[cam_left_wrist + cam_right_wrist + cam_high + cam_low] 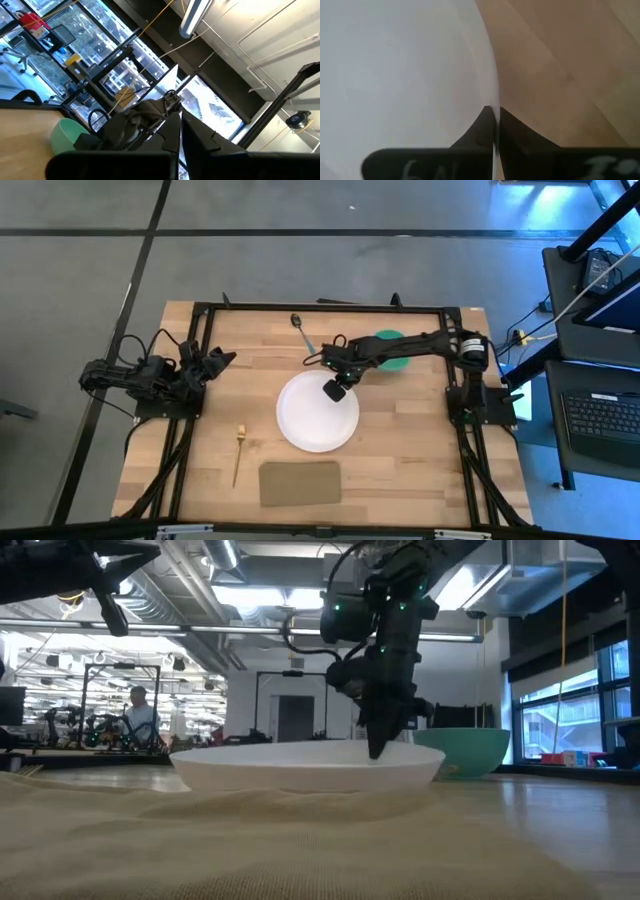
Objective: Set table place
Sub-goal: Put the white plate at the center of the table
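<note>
The round white plate (318, 412) lies in the middle of the wooden table (420, 470). My right gripper (335, 390) points down at the plate's far part and is shut on its rim; the gripper also shows in the low view (378, 748) and the right wrist view (495, 125). The teal bowl (392, 352) stands behind the plate, partly under the right arm. The dark spoon (298, 323) lies at the far edge. The pale fork (238, 450) lies at the near left. My left gripper (218, 361) is shut and empty at the table's left edge. My right gripper pinches the plate's thin rim (494, 95) between its two fingers, one over the plate's inside and one over the wood outside. The fingers come from above, pointing down. In the low view the plate (300, 765) lies flat on the table.
A tan rectangular mat (300, 483) lies near the front edge, in front of the plate. The table's black frame (320, 307) runs round the wood. Bare wood shows right of the plate and between the plate and the fork. A person (137, 715) shows far off in the room.
</note>
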Tool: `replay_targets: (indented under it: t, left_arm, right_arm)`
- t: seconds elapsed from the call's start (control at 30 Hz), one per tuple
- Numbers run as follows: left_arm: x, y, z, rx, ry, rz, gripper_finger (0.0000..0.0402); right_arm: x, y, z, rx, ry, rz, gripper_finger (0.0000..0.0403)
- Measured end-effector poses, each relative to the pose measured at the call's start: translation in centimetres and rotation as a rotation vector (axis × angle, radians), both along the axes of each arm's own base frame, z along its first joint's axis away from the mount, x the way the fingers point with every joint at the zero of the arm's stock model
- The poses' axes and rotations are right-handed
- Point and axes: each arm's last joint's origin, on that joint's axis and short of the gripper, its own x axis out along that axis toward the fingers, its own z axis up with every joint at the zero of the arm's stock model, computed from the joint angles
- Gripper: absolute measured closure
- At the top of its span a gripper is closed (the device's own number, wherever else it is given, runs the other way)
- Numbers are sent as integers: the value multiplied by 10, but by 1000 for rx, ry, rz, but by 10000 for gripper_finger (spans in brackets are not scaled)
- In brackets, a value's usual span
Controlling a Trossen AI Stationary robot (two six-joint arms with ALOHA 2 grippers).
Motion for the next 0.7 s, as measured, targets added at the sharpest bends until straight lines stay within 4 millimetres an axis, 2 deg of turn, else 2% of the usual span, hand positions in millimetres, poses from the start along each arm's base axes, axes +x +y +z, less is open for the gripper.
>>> replay_targets:
  t: [0.27, 0.47, 0.7]
  left_arm:
    - [0, 0, 0, 16, 7, 8, 395]
    - [0, 0, 0, 21, 9, 10, 389]
    - [0, 0, 0, 23, 10, 11, 400]
  right_arm:
    - [2, 0, -1, -12, -15, 9, 385]
    - [4, 1, -14, -8, 19, 18, 383]
    - [4, 2, -17, 15, 19, 31, 372]
